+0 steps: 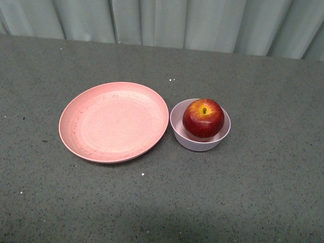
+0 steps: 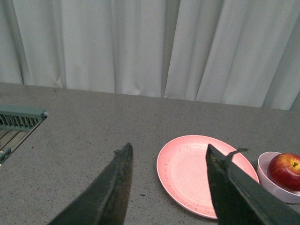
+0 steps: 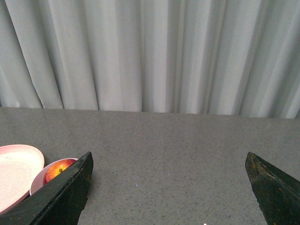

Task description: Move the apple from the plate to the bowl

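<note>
on the grey speckled tabletop (image 1: 263, 192) in the front view, the apple (image 1: 203, 117) sits inside the bowl (image 1: 178, 132), stem up, its yellow-orange patch around the stem facing the camera. it fills most of the bowl's whitish inside and rises above the rim. the plate (image 1: 114, 121) lies just beside the bowl on the robot's left, their rims nearly touching, and its salmon-pink surface carries nothing. pale grey-green curtains (image 1: 202, 23) hang behind the far edge of the tabletop. neither arm shows in this view.

from the left wrist view, the left tool (image 2: 169, 157) hangs above the tabletop with its two dark fingers (image 2: 115, 192) spread apart and nothing between them. the plate (image 2: 187, 171) appears partly in the gap and partly behind one finger, and the bowl (image 2: 267, 183) with the apple (image 2: 286, 171) in it lies past that finger. a green grated piece (image 2: 18, 117) shows at the edge of the tabletop, too cropped to identify.

from the right wrist view, the right tool (image 3: 168, 161) also has its fingers (image 3: 65, 192) wide apart, holding nothing, over bare tabletop. beside one finger the plate's (image 3: 16, 173) edge, the bowl's rim (image 3: 37, 180) and the apple (image 3: 56, 169) peek out, partly hidden by that finger.
</note>
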`<move>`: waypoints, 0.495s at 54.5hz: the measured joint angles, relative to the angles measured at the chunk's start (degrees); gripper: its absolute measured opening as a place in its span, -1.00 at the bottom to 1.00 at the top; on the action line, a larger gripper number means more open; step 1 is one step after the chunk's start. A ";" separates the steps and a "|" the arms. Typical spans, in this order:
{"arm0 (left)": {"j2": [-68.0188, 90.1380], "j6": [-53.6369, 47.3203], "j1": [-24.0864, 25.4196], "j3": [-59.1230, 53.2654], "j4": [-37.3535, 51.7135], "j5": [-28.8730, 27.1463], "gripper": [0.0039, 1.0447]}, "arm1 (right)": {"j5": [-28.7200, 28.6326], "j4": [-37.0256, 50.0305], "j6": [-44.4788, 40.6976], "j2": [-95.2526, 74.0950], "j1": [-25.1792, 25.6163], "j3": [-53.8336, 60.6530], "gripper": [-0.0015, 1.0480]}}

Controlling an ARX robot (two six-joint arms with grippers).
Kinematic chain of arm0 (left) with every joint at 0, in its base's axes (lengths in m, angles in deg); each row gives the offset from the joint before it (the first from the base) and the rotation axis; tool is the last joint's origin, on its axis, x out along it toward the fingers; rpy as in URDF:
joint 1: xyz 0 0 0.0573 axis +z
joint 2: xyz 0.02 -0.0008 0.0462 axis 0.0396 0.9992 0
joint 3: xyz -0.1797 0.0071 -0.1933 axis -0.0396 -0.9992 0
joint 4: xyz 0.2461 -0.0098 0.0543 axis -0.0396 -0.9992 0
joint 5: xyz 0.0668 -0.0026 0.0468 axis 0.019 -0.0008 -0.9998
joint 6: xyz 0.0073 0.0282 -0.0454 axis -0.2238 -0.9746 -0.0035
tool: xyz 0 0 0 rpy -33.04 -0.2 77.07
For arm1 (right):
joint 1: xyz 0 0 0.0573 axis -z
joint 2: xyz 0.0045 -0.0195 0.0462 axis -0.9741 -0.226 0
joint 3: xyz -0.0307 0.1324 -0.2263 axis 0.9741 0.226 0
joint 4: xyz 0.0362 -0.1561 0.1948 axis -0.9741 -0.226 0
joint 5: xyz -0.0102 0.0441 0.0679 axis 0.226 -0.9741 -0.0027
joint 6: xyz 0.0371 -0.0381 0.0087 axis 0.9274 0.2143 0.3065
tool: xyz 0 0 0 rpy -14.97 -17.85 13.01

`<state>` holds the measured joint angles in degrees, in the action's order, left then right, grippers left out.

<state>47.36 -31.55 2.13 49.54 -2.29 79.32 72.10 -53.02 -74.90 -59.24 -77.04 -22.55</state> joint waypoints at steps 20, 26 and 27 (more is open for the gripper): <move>0.00 -0.17 0.00 0.00 0.00 0.00 0.87 | 0.00 0.00 0.00 0.00 0.00 0.00 0.82; 0.00 -0.17 0.00 0.00 0.00 0.00 0.88 | 0.00 0.00 0.00 0.00 0.00 0.00 0.82; 0.00 -0.17 0.00 0.00 0.00 0.00 0.88 | -0.02 0.00 0.00 0.00 0.00 0.00 0.82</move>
<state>47.36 -31.72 2.13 49.54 -2.29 79.32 72.08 -53.02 -74.90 -59.24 -77.04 -22.55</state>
